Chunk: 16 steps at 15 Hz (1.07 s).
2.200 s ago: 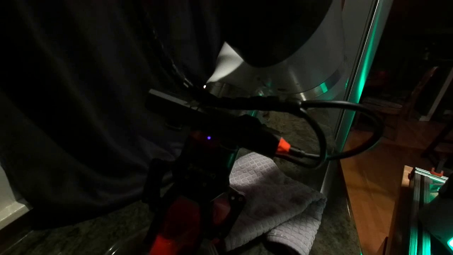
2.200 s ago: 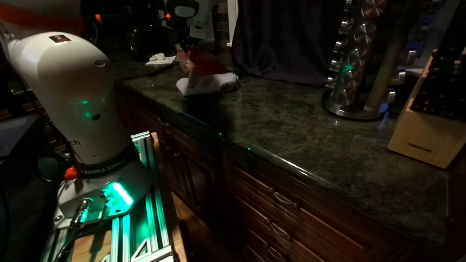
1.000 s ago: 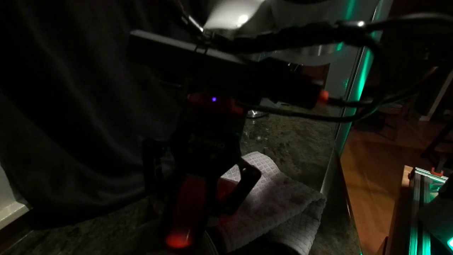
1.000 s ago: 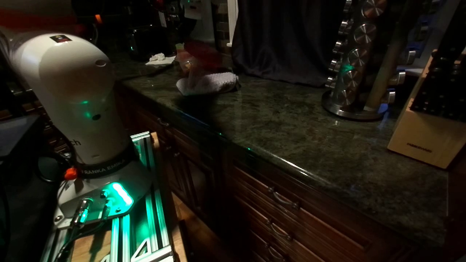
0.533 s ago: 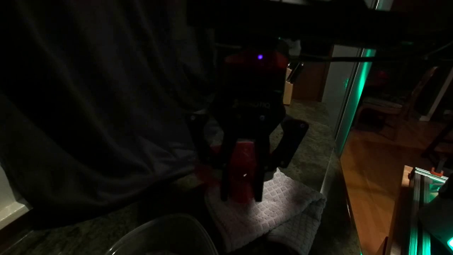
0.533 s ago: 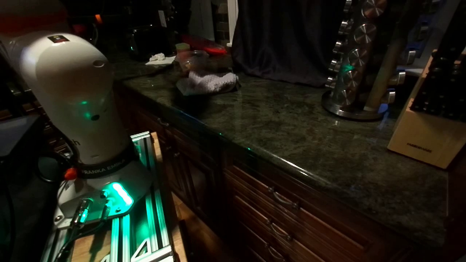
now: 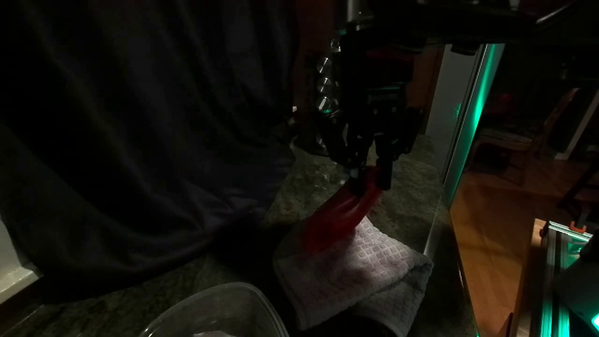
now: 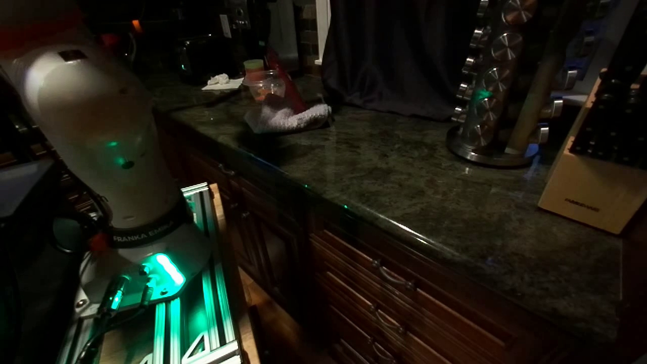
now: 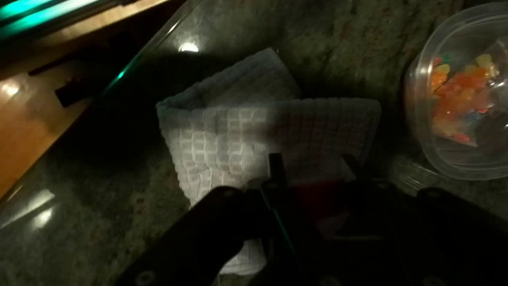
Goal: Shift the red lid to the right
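The red lid point(image 7: 336, 220) is bent and tilted in an exterior view, its upper edge between my gripper's fingers and its lower end over the pale checked cloth point(image 7: 360, 276). The lid also shows steeply tilted in an exterior view point(image 8: 289, 83). Only a dark red strip of it shows between the fingers in the wrist view point(image 9: 317, 195). My gripper point(image 7: 371, 188) is shut on the lid, its fingertips point(image 9: 311, 155) still apart. I cannot tell whether the lid's lower end touches the cloth. I cannot make out the gripper where the lid looks steepest.
A clear plastic container point(image 9: 418, 99) with colourful contents stands beside the cloth. A dark curtain point(image 7: 164, 140) hangs along the counter's back. A metal spice rack point(image 8: 488, 146) and a wooden knife block point(image 8: 581, 187) stand farther along. The counter's front edge point(image 8: 374, 217) runs past the cloth.
My gripper has carried the lid to the right and away from the camera, over the cloth. The lid has swung from nearly flat to steeply tilted. The container has come into view.
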### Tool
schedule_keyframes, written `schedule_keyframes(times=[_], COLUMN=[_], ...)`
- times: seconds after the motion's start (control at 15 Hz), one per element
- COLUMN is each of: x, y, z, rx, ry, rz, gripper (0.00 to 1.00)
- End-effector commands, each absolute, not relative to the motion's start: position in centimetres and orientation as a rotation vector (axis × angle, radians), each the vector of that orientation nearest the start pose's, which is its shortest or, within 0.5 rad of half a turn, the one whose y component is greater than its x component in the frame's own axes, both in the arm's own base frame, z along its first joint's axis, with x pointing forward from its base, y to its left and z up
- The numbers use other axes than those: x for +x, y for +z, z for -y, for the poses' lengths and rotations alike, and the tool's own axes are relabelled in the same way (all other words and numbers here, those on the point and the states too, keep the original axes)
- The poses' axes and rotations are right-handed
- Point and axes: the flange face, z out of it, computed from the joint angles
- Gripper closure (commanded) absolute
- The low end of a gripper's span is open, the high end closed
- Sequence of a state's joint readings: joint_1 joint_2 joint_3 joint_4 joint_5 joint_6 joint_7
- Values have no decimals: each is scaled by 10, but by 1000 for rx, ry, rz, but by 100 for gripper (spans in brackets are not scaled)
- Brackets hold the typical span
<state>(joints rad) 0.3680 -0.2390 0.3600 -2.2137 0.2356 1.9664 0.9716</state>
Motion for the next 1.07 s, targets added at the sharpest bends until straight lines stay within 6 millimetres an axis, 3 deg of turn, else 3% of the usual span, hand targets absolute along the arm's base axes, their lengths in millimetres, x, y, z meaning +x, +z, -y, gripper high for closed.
schedule_keyframes(times=[0.0, 0.2, 0.47, 1.0], x=[344, 354, 360, 372], y=[470, 475, 487, 495], z=[-281, -247, -218, -182], rx=[-3100, -3146, -3156, -3112], ry=[21, -113, -313, -669], rz=[-286, -106, 65, 219], gripper=[87, 87, 87, 87])
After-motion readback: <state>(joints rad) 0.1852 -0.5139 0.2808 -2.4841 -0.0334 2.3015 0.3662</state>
